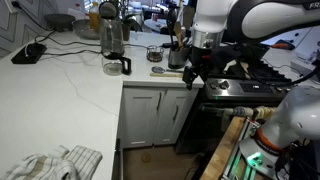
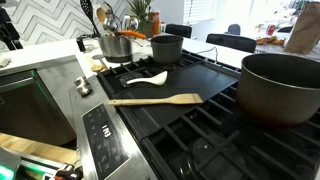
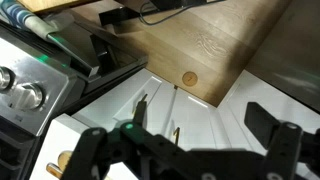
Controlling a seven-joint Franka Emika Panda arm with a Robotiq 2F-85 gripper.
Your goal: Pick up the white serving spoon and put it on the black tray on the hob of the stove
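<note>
The white serving spoon [image 2: 148, 78] lies on the left part of the flat black tray [image 2: 205, 85] on the hob [image 2: 200, 140] of the stove [image 1: 235, 90]. A wooden spatula [image 2: 155, 100] lies on the tray in front of the spoon. My gripper [image 1: 193, 72] hangs off the stove's front corner, next to the counter, and shows only in part at the upper left edge of the exterior view of the hob. In the wrist view my gripper [image 3: 185, 140] is open and empty, and looks down at white cabinet doors [image 3: 190, 110] and wood floor [image 3: 190, 40].
A large dark pot [image 2: 280, 85] stands on the right burner, and a smaller dark pot [image 2: 166, 48] and a steel pot [image 2: 115, 45] stand at the back. The stove knobs [image 3: 25, 95] are at the left of the wrist view. A glass coffee press [image 1: 113, 45] stands on the white counter [image 1: 60, 100].
</note>
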